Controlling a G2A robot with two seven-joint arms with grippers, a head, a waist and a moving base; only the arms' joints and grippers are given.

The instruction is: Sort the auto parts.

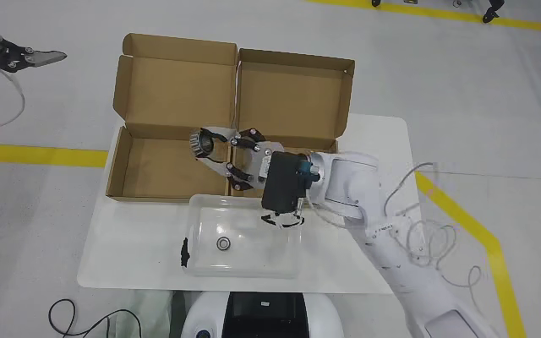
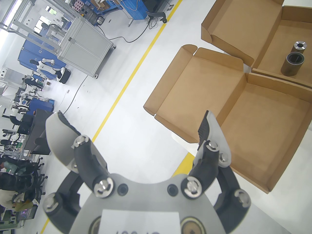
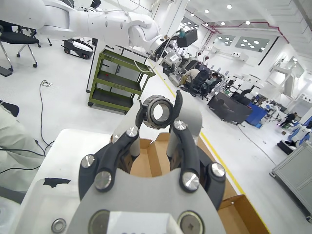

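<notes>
My right gripper [image 1: 206,143] is shut on a toothed metal roller bearing [image 1: 201,142], held above the back right part of the left cardboard box [image 1: 152,173]. In the right wrist view the bearing [image 3: 158,114] sits clamped between the fingertips of the right gripper [image 3: 158,110]. My left gripper [image 2: 132,118] is open and holds nothing, out over the floor left of the table; the top view has it [image 1: 38,57] at the upper left edge. A small ring bearing [image 1: 224,243] lies in the clear plastic tray [image 1: 203,262].
Two open cardboard boxes stand side by side behind the tray. The right box [image 2: 290,23] holds two metal cylinders [image 2: 292,64], and the left box [image 2: 265,132] is bare inside. A black scrap [image 1: 183,251] lies on the white table [image 1: 380,152] beside the tray.
</notes>
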